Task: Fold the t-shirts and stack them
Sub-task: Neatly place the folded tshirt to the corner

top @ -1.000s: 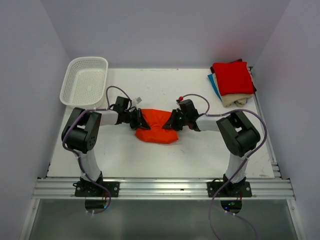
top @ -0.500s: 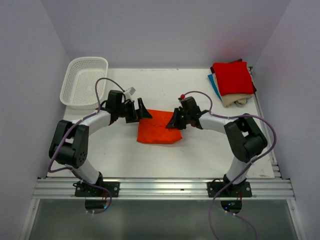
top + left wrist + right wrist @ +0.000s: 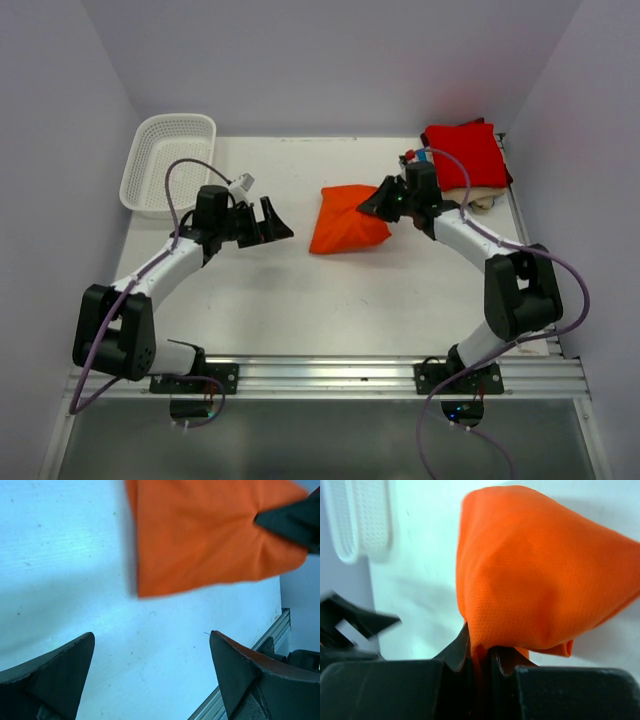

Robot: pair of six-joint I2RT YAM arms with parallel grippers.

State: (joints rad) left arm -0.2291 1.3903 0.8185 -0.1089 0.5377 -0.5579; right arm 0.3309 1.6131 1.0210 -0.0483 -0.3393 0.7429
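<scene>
pincer r (image 3: 374, 206): clenched on orange t-shirt (image 3: 345, 232) | pincer l (image 3: 276, 222): released, jaws wide, apart frm it

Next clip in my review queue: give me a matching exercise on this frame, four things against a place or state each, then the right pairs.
Things:
1. left gripper
2. right gripper
3. white basket
4. red t-shirt

Places or states:
A. folded, at the far right corner of the table
B. open, holding nothing
C. at the table's far left corner
D. shut on the orange t-shirt

Pairs: 1-B; 2-D; 3-C; 4-A
</scene>
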